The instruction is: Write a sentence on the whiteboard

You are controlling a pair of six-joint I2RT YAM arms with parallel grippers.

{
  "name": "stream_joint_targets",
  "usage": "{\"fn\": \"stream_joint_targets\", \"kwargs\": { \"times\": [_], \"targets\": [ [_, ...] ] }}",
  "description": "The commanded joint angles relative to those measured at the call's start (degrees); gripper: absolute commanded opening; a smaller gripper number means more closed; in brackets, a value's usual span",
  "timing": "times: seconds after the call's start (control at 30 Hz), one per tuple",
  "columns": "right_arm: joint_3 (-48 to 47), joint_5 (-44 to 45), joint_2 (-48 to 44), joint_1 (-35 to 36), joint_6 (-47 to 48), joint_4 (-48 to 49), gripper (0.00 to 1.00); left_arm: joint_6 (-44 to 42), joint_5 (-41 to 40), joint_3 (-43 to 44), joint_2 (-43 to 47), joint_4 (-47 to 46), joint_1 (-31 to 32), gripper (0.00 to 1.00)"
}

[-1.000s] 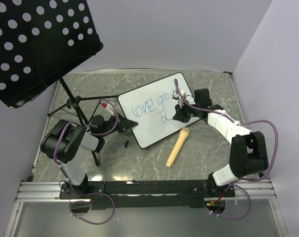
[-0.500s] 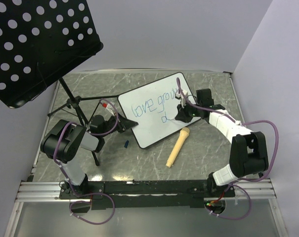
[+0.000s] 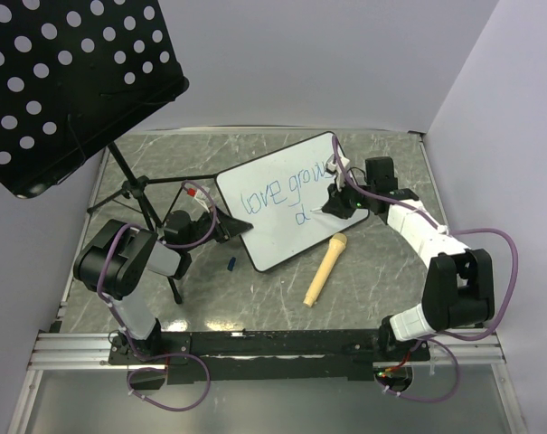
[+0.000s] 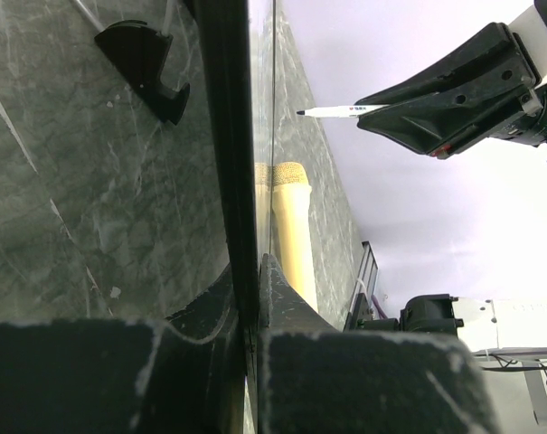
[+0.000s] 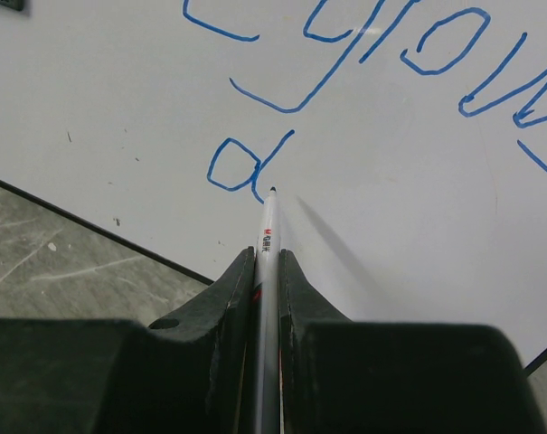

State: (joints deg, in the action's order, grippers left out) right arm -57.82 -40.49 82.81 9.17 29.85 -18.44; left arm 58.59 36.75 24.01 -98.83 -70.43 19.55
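The whiteboard (image 3: 282, 226) lies tilted on the table, and my left gripper (image 3: 228, 228) is shut on its near-left rim. In the left wrist view the black rim (image 4: 226, 136) runs between my left gripper (image 4: 255, 271) jaws. The sentence (image 3: 278, 193) reads "love grows" in blue, with a "d" (image 5: 240, 167) below it. My right gripper (image 3: 339, 201) is shut on a white marker (image 5: 269, 226). Its tip sits just right of the "d". In the left wrist view the marker (image 4: 341, 111) shows a narrow gap to the board face.
A tan microphone (image 3: 325, 269) lies on the table just off the board's near edge. A small blue cap (image 3: 231, 264) lies near my left gripper. The black perforated music-stand panel (image 3: 65, 81) hangs over the back left, and its tripod (image 3: 142, 194) stands by my left arm.
My right gripper has moved with the marker toward the back right, uncovering the "w" of "grows". The left gripper and the board have not moved.
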Motion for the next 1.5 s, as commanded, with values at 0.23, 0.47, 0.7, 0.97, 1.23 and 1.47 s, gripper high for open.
{"fn": "stream_joint_targets", "kwargs": {
  "times": [0.23,0.47,0.7,0.97,1.23,1.47],
  "targets": [
    [-3.26,-1.08,0.87,-1.43,-0.49,2.97,0.00,-3.22,3.06,1.04,2.15,-12.97,0.23,0.01],
    [-3.88,-1.26,2.62,-1.87,-0.05,3.76,0.00,-3.48,3.06,1.39,2.32,-12.62,0.23,0.01],
    [-3.61,-1.78,2.54,-1.87,-0.14,4.20,0.00,-3.57,3.06,1.48,2.50,-12.27,0.22,0.01],
    [-3.26,-2.58,2.62,-1.96,-0.14,4.29,0.00,-3.39,3.06,1.04,2.32,-12.80,0.23,0.01],
    [-3.09,-2.67,2.71,-1.96,-0.23,4.64,0.00,-3.48,2.97,0.95,2.59,-12.71,0.23,0.01],
    [-2.73,-1.17,3.59,-2.05,-1.37,5.96,0.00,-3.31,2.89,0.95,2.41,-12.97,0.22,0.01]
  ]
}}
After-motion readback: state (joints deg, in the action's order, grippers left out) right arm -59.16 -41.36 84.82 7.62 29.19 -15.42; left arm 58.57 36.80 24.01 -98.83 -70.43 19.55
